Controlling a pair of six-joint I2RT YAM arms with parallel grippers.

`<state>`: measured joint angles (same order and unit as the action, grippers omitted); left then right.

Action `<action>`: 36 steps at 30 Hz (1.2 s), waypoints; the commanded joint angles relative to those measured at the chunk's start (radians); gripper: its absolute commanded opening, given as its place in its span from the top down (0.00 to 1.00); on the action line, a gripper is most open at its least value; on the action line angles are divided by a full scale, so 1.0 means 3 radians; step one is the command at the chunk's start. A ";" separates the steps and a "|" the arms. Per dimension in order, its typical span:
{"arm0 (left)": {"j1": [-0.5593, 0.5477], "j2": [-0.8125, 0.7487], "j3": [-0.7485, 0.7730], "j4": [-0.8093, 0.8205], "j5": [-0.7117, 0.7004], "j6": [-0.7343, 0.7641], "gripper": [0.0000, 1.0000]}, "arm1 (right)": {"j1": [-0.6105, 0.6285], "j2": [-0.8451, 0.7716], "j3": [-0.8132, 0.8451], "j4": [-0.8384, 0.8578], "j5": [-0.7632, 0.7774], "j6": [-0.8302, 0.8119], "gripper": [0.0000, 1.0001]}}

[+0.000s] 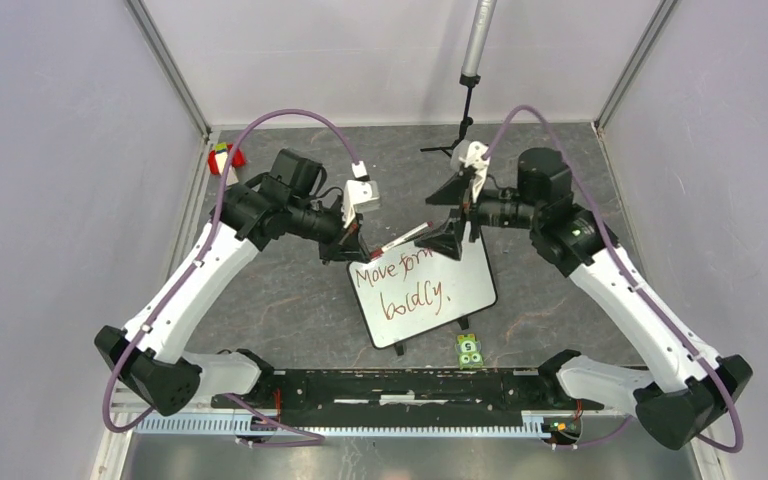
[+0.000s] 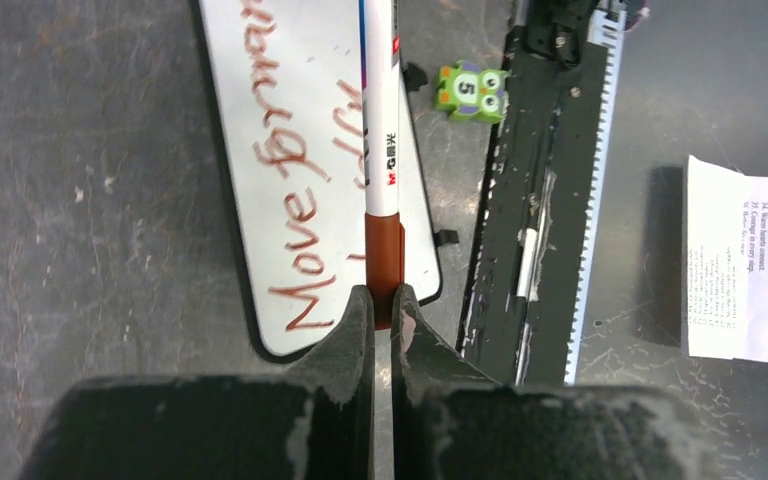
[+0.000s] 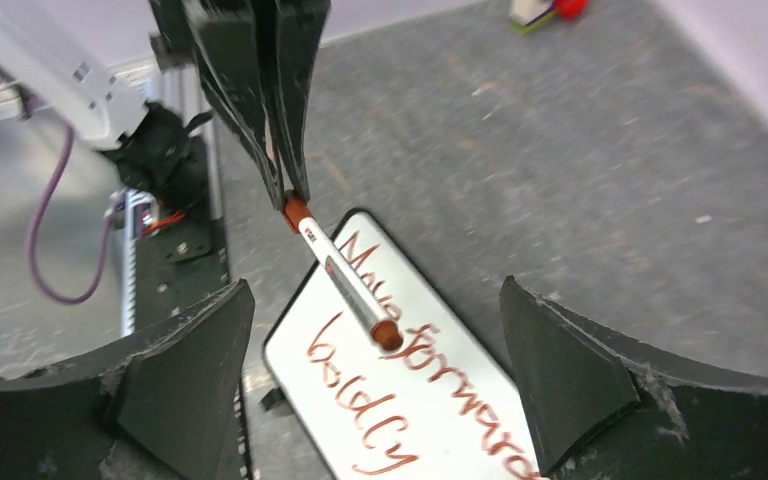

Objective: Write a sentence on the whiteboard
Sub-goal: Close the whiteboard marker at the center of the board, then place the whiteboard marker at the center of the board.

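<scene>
Grey counter (image 1: 290, 300): whiteboard (image 1: 470, 285) w/ sentence (image 1: 410, 297) looks complete. L fingers (image 2: 355, 335) pinch marker (image 2: 382, 150) by brown end, prob. keeping it off writing; R fingers (image 3: 185, 370) spread, empty.

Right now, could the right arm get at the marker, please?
Probably yes: the right tool stands open facing the marker, nothing between them, and the left tool grips only one end.

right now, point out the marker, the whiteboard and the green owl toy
marker (image 2: 381, 130), left wrist view, on its white barrel
whiteboard (image 1: 473, 282), top external view, bare white right side
green owl toy (image 2: 470, 90), left wrist view, its belly
</scene>
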<state>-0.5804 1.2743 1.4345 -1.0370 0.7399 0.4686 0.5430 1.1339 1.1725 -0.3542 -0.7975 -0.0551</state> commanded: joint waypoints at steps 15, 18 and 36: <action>0.1888 0.0313 -0.0545 0.0097 -0.0578 0.0248 0.98 | -0.0533 -0.0466 0.0000 -0.0502 0.0696 -0.0477 0.02; 0.2051 0.0452 -0.0824 0.0146 -0.0865 0.0440 0.98 | -0.0608 -0.0493 -0.0149 -0.0626 0.0719 -0.0587 0.02; 0.2079 0.1207 -0.1662 0.0839 -0.1346 0.0413 0.93 | -0.1231 -0.0441 -0.0579 -0.0849 0.0500 -0.0974 0.02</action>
<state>0.0418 1.6245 0.9440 -0.8364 0.3630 0.5629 0.1917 1.0027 1.0069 -0.6071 -0.6212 -0.3122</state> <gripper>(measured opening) 0.056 0.979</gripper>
